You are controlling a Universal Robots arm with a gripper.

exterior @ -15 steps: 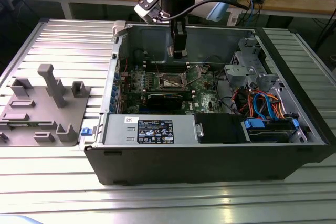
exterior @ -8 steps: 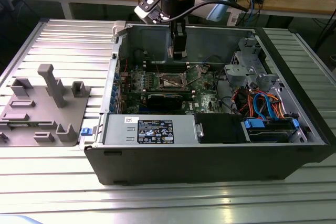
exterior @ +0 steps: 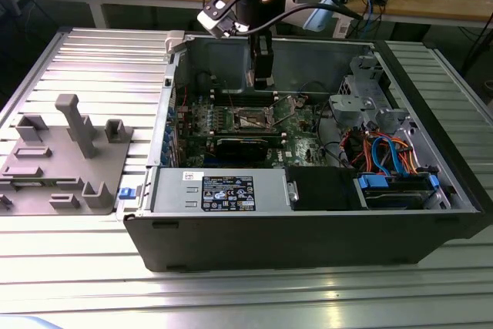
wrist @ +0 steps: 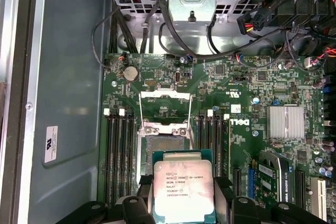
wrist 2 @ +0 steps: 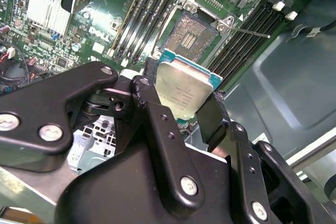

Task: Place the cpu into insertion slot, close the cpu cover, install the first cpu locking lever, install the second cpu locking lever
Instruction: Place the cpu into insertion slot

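Observation:
My gripper (exterior: 263,81) hangs inside the open computer case, shut on the cpu (wrist 2: 184,90), a flat square chip with a silvery top. In both wrist views the black fingers (wrist 2: 152,106) press the cpu's two opposite edges (wrist: 184,190). The cpu is held in the air above the insertion slot (wrist 2: 190,38), a square socket with a brownish contact field on the green board (wrist: 160,144). It partly overlaps the insertion slot in the first wrist view. The cpu cover (wrist: 164,109), a thin metal frame, stands flipped open beside the socket. A thin locking lever (wrist 2: 247,32) sticks out free.
Long black memory slots (wrist: 118,150) flank the socket on both sides. A finned heatsink (wrist: 286,121) and an expansion card (exterior: 246,146) sit near it. The power supply (exterior: 223,190) and a drive cage with blue cables (exterior: 385,152) take up the case's front. A grey fixture (exterior: 62,152) stands at the exterior view's left.

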